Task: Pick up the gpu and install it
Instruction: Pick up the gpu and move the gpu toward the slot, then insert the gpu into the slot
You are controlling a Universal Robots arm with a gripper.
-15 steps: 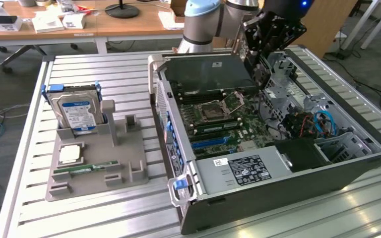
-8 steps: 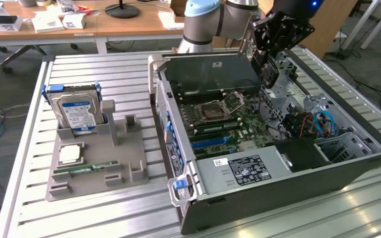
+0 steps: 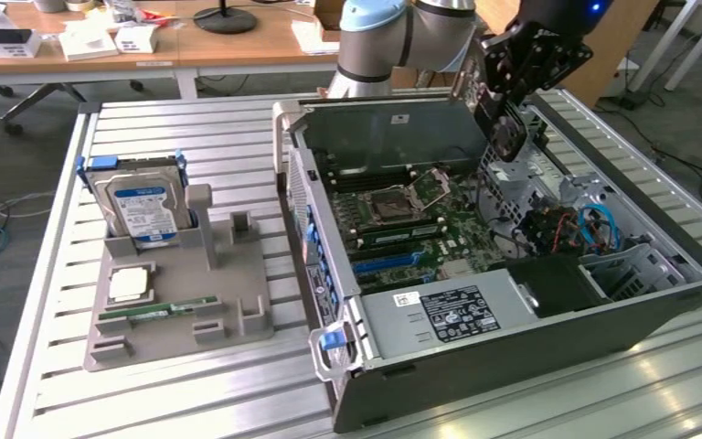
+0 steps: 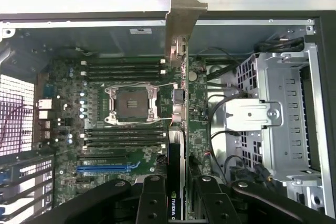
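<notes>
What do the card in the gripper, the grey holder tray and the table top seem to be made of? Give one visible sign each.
Card: its end bracket looks like bare bent sheet metal, dull silver. The board is seen edge-on, so its material is unclear.
Holder tray: likely matte grey plastic, with moulded-looking slots and posts.
Table top: probably aluminium, with ribbed silver slats and soft glare.

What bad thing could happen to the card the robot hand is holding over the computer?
The hand pinches the gpu at one end only, so it might tilt or slip. It hangs to one side of the open processor socket, which a drop could hurt. It also seems to run crosswise to the blue slot, so pushing down now might hit the motherboard instead.
</notes>
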